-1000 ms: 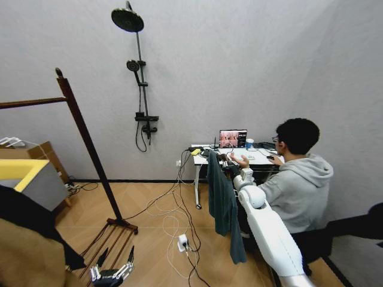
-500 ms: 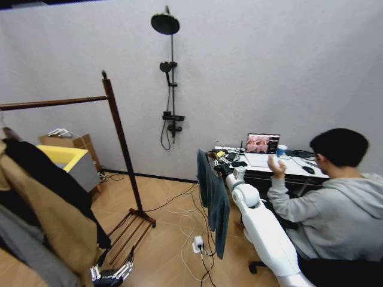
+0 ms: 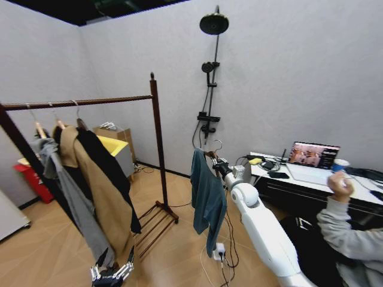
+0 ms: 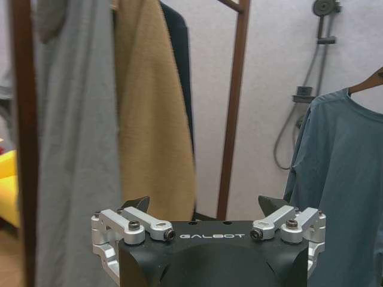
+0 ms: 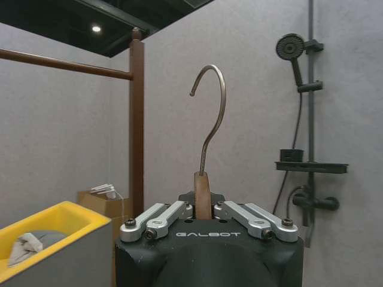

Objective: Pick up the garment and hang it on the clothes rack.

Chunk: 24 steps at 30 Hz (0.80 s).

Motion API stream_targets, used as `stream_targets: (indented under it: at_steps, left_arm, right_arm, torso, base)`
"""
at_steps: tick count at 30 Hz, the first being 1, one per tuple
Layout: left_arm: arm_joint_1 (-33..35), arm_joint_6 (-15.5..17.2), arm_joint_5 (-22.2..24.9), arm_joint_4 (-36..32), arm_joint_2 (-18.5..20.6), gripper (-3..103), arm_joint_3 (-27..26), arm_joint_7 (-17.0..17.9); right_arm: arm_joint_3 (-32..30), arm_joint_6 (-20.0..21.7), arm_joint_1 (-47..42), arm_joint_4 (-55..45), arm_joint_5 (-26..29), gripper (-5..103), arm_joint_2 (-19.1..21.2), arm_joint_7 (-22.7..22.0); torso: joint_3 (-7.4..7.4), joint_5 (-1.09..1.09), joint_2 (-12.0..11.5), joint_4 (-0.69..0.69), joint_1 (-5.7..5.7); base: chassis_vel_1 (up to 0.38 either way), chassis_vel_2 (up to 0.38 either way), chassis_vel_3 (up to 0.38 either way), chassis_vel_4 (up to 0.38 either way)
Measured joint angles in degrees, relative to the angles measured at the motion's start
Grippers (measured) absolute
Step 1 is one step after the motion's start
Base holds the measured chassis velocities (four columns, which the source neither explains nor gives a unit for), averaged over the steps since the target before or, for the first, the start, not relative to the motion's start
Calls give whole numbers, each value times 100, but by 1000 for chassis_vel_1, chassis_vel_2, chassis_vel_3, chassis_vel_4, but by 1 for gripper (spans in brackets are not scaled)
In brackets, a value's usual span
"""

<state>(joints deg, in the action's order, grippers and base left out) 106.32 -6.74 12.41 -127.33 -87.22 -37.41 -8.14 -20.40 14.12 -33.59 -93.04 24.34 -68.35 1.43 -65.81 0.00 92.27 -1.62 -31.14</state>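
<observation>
Clothes rack point(image 3: 157, 143) left end cut off; left gripper point(image 3: 112, 274) partly cropped.

White right arm point(image 3: 263, 230); black grippers, silver screwed linkages, "GALBOT" lettering.

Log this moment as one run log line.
right gripper: shut on hanger, garment hanging free | left gripper: open, low, idle | clothes rack: garment not yet hung

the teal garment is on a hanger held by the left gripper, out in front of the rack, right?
Wrong arm: the right gripper holds the wooden hanger, its jaws shut on the neck in the right wrist view. The teal garment does hang from it, apart from the clothes rack. The left gripper hangs low, jaws open.
</observation>
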Motion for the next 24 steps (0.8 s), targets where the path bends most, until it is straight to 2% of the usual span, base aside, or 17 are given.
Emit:
stream_targets:
  at_steps: [10, 24]
  left_arm:
    - [0, 0, 0, 0, 0, 100, 0, 0]
    - [-1, 0, 0, 0, 0, 100, 0, 0]
  right_arm:
    - [-102, 8, -63, -50, 8, 10, 32, 59]
    - [-182, -31, -154, -185, 15, 10, 44, 102]
  torso:
    - [1, 0, 1, 0, 2]
    - [-2, 0, -3, 2, -7]
  base:
    - [105, 152, 163, 82]
    - [-24, 273, 280, -16]
